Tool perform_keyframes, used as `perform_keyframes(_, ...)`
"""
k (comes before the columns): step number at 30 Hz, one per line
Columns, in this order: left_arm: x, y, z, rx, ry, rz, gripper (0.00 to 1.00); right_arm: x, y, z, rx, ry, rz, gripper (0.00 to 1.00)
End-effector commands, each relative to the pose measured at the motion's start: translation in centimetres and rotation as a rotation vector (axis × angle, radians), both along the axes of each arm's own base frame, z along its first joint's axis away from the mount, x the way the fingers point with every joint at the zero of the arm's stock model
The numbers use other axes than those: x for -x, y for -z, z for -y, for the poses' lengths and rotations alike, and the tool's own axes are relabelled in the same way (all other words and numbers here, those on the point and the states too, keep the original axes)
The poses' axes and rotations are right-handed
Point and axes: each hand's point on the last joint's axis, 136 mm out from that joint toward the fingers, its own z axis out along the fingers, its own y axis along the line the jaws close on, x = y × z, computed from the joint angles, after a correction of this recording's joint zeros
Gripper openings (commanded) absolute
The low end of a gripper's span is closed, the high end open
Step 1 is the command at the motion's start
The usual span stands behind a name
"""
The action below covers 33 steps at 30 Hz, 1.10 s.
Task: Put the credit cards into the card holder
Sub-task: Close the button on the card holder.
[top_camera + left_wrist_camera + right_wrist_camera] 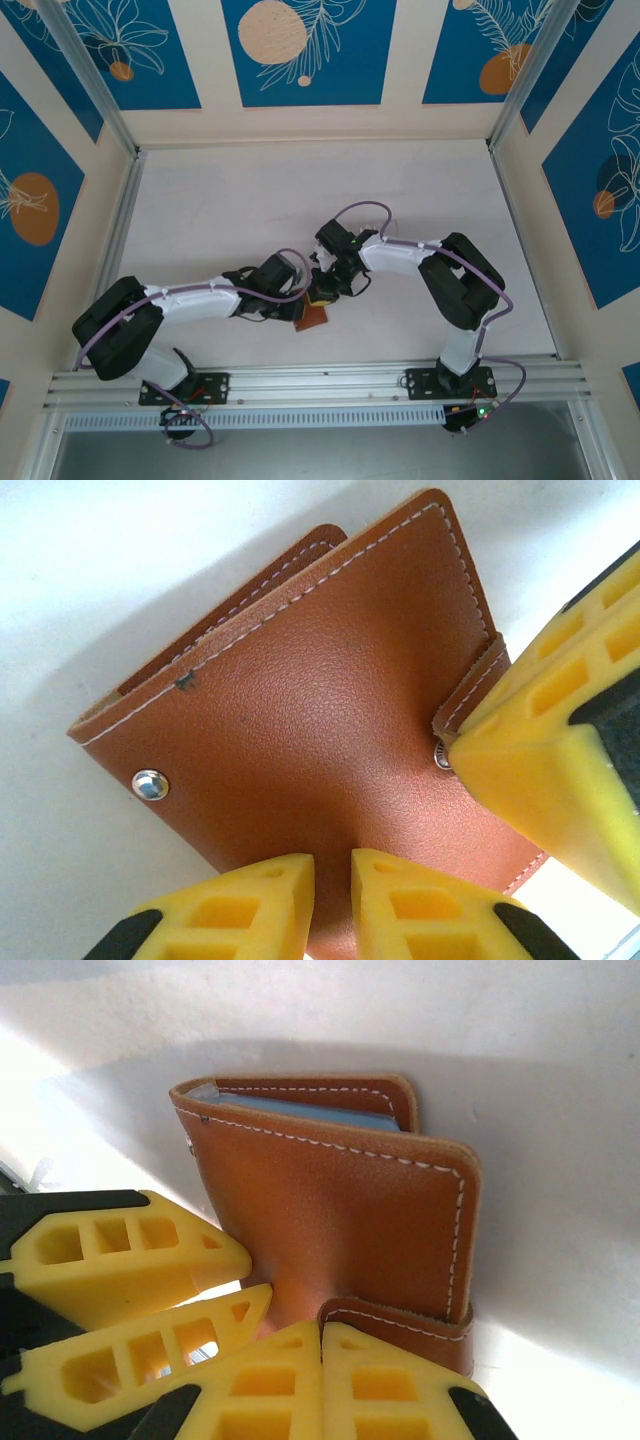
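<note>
Lab robot cell, aluminium rails (320, 378), patterned panels (300, 50)

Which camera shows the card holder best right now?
Left wrist: the card holder lies face-on, snap stud and tab sharp. Right wrist shows its folded edge, something blue between the covers. Top external has it small and partly covered.

The left hand (332, 870) covers the left part of the card holder (300, 730); inside it, a pale blue layer (300, 1112) shows just its edge, unidentifiable.
</note>
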Motion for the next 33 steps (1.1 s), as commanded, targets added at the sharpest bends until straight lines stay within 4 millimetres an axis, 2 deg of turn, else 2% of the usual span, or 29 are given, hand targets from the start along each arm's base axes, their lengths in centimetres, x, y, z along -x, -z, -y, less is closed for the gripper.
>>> perform_keyframes(1, 1.3, 3.0, -0.8, -0.063, 0.006, -0.047, 0.19, 2.3, 0.6, -1.5, -0.034, -0.047, -0.098, 0.00)
perform_keyframes(8, 1.2, 3.0, -0.7, -0.061, 0.006, -0.045, 0.18, 3.0, 2.0, -0.7, 0.024, -0.038, -0.108, 0.00)
perform_keyframes(17, 1.1, 3.0, -0.8, -0.070, 0.005, -0.044, 0.18, 4.1, 5.6, 1.2, 0.146, -0.020, -0.086, 0.00)
perform_keyframes(20, 1.0, 2.9, -0.8, -0.072, 0.002, -0.041, 0.18, 4.0, 5.7, 1.5, 0.146, -0.010, -0.080, 0.00)
perform_keyframes(22, 1.0, 2.7, -0.9, -0.075, 0.004, -0.038, 0.18, 3.4, 4.6, 1.2, 0.134, -0.010, -0.043, 0.00)
perform_keyframes(25, 0.4, 1.4, -0.4, -0.061, 0.006, -0.012, 0.19, 1.6, 1.7, 0.7, 0.105, -0.006, 0.055, 0.02)
perform_keyframes(28, -1.2, -1.6, -0.3, -0.055, 0.003, 0.054, 0.24, -1.2, -1.8, 0.2, 0.065, 0.011, 0.172, 0.24)
perform_keyframes(30, -2.6, -4.2, -0.8, -0.044, -0.017, 0.109, 0.35, -3.2, -4.1, 0.1, 0.050, 0.035, 0.248, 0.36)
perform_keyframes(33, -4.8, -8.3, -3.0, -0.045, -0.091, 0.203, 0.54, -6.2, -7.8, 0.7, 0.055, 0.077, 0.391, 0.57)
